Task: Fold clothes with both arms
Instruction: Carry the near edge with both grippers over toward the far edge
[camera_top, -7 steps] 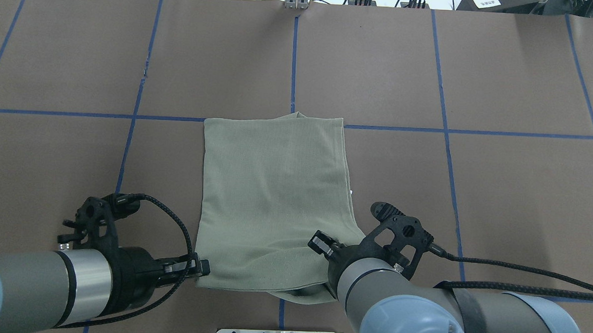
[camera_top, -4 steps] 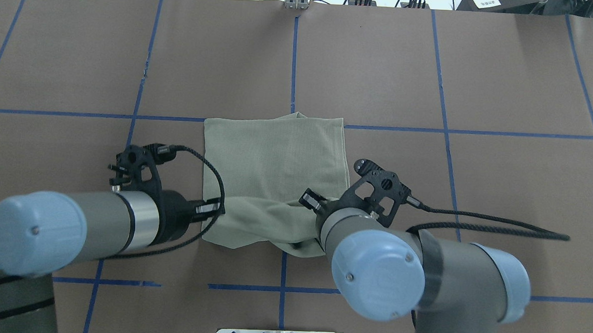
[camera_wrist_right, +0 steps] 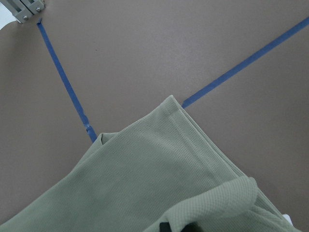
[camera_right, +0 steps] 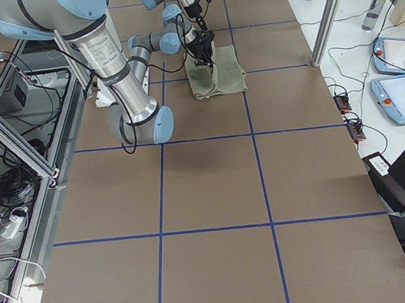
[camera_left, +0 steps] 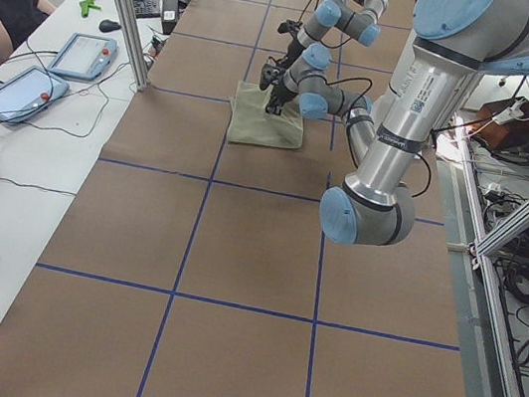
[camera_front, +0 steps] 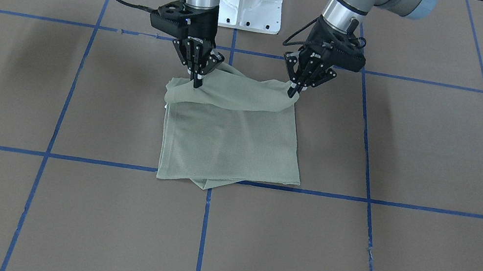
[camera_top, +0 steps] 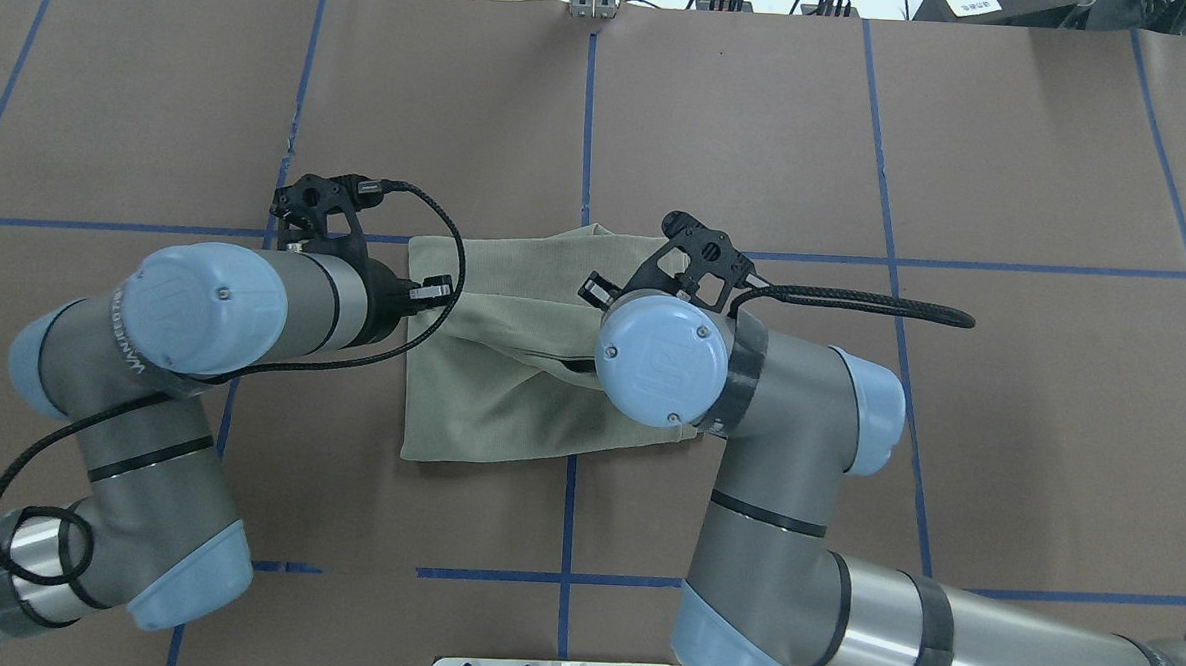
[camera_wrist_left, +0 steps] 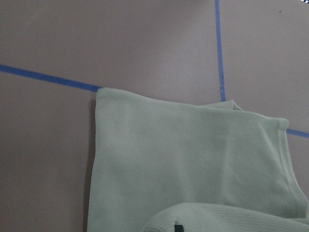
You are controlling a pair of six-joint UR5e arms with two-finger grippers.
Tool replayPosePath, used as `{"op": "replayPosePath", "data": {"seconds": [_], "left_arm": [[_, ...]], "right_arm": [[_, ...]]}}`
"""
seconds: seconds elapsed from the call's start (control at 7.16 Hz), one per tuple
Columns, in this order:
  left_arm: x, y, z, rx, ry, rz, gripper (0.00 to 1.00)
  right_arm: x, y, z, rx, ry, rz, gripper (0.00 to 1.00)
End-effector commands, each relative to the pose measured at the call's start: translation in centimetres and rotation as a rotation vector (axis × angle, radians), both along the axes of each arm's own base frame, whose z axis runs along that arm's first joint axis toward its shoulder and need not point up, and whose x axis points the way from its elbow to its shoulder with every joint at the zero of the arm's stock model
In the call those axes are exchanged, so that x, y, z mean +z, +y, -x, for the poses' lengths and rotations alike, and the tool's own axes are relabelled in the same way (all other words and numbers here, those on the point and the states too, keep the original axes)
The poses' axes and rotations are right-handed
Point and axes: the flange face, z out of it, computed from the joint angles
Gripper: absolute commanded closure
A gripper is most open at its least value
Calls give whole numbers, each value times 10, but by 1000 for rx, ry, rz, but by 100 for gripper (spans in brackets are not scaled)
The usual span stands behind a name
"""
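Observation:
The clothes are one pale sage-green shirt (camera_front: 230, 143), folded into a rectangle on the brown table. Its robot-side edge is lifted and drapes between the two grippers. In the front-facing view my left gripper (camera_front: 295, 93) is shut on the raised corner at that view's right. My right gripper (camera_front: 196, 82) is shut on the corner at its left. From overhead, the shirt (camera_top: 489, 419) lies partly under both wrists, and the left gripper (camera_top: 435, 291) pinches its left edge. Both wrist views show the flat layer (camera_wrist_left: 193, 159) (camera_wrist_right: 145, 183) below a held fold.
Blue tape lines (camera_front: 204, 228) divide the brown table cover into squares. The white pedestal base (camera_front: 250, 3) stands behind the shirt. A side bench with tablets (camera_left: 81, 54) and a seated person (camera_left: 4, 1) lies past the table's far edge, beside a metal post (camera_top: 593, 3).
Both grippers have carried the shirt's robot-side edge down and away from the robot, over the flat part. The arms have stretched forward, and the visible flat area is shorter.

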Motion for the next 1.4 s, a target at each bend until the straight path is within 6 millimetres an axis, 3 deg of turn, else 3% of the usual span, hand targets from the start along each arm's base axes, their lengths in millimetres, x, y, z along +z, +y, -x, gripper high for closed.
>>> {"op": "replayPosePath", "data": {"seconds": [0.0,0.28,0.42,0.56,0.7,0.84,0.98,1.12,1.26], "left_arm": [[18,-34,-23,-25,-10,-6,100],[39,-58,-37,-23,-47,-30,100],[46,-61,-41,-20,-62,-30,100],[47,-62,-39,-10,-74,-45,88],[47,-63,-38,23,-108,-97,29],[44,-73,-25,39,-130,-148,0],[42,-92,-3,80,-137,-173,0],[45,-109,25,177,-132,-222,0],[53,-114,39,196,-135,-261,0]], "right_arm": [[3,-42,18,11,2,13,100],[25,-78,32,12,9,3,100],[32,-81,36,13,23,10,100],[33,-87,32,-5,42,-10,63],[34,-94,26,-23,65,-33,1],[32,-109,11,-60,63,-25,0],[25,-114,-1,-129,43,-23,0],[17,-110,-1,-137,28,-29,0],[11,-99,4,-150,17,-38,0]]}}
